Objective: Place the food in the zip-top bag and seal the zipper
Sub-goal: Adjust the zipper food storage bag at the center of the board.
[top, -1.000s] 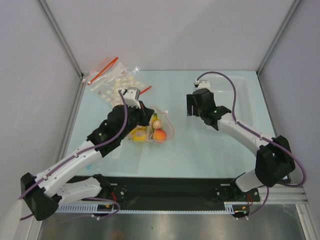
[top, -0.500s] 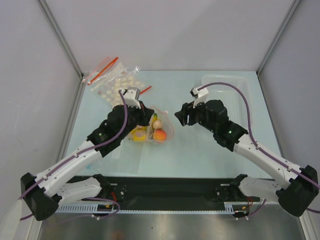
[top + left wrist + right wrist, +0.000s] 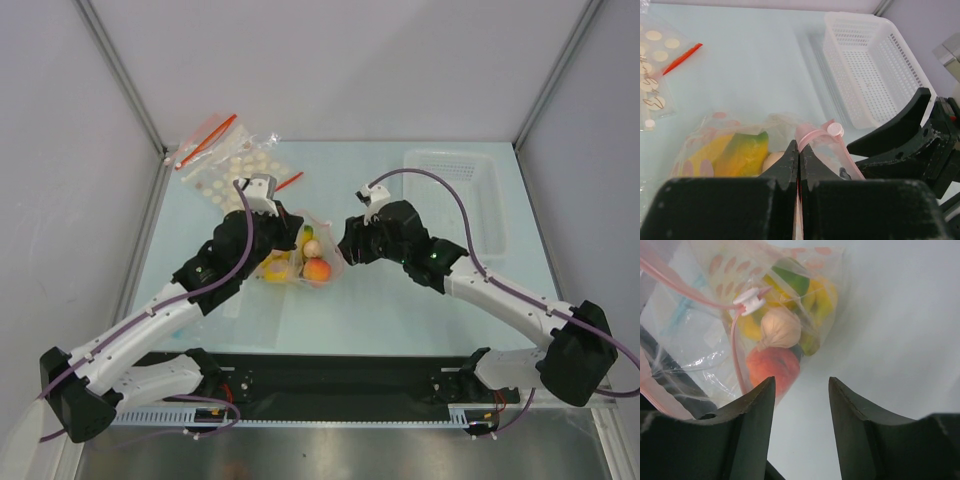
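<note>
A clear bag of cream discs [image 3: 235, 165] lies at the back left. Near it, the left gripper [image 3: 798, 150] is pinched tight on the pink zipper [image 3: 816, 137] of the zip-top bag [image 3: 700, 330]. That bag lies mid-table and holds the banana bunch [image 3: 277, 266], mango [image 3: 747, 152], beige piece [image 3: 780, 326] and peach [image 3: 771, 367]. The right gripper [image 3: 801, 390] hovers just beside the bag's right edge, fingers partly open and gripping nothing. A white basket [image 3: 455, 160] stands far right.

Pale table [image 3: 400, 300] with zip-top bag [image 3: 335, 250], cream-disc bag [image 3: 235, 165], white basket [image 3: 455, 190].
</note>
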Tool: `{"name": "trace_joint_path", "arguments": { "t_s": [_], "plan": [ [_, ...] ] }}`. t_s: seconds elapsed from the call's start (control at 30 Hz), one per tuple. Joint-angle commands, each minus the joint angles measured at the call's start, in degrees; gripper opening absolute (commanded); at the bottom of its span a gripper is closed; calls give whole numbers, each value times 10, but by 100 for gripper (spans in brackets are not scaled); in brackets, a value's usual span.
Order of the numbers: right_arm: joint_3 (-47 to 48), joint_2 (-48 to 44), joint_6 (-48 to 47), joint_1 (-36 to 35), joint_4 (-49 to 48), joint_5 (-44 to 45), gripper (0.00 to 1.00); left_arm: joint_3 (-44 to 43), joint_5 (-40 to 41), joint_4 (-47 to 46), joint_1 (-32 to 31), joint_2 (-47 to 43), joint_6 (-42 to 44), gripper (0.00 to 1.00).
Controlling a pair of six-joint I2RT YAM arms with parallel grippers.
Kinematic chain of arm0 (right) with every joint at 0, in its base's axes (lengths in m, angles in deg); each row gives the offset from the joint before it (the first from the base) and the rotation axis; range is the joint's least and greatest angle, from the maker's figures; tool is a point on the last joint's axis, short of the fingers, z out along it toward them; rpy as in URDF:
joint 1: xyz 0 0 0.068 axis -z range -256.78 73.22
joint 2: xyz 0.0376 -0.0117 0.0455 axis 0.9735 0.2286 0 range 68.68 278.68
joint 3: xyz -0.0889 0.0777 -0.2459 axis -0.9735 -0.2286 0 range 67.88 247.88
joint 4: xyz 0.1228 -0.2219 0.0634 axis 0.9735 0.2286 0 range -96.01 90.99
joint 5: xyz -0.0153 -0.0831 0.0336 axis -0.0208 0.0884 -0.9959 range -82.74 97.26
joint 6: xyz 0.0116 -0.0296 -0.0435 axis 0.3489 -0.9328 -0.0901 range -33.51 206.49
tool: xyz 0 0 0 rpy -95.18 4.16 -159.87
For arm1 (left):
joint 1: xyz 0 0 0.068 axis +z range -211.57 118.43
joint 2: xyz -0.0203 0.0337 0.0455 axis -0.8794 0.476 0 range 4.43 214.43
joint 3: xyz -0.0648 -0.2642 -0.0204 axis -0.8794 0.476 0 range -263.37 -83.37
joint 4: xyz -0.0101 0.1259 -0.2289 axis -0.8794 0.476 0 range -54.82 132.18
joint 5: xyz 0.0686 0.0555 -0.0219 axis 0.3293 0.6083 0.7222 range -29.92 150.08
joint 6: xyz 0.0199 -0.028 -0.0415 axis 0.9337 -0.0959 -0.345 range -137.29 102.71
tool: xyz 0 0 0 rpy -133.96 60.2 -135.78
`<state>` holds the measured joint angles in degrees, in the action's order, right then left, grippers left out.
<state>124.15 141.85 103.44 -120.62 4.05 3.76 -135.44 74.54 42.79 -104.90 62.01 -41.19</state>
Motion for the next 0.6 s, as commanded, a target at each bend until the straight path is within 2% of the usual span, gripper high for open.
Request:
{"name": "trace_joint_path", "arguments": {
  "t_s": [0.0, 0.13, 0.37, 0.43, 0.57],
  "plan": [
    [30, -3, 24, -13, 7, 8, 51, -6, 40, -13, 3, -28, 11, 2],
    [22, -27, 28, -20, 0, 24, 51, -4, 73, -8, 3, -34, 16, 2],
    [-14, -89, 31, -36, -38, 35, 52, -7, 72, -5, 3, -27, 16, 2],
    [-20, -101, 34, -40, -42, 69, 52, -7, 73, -5, 3, -27, 17, 2],
    [-27, -107, 35, -41, -50, 55, 51, -7, 77, -4, 4, -28, 17, 3]
  ]
}}
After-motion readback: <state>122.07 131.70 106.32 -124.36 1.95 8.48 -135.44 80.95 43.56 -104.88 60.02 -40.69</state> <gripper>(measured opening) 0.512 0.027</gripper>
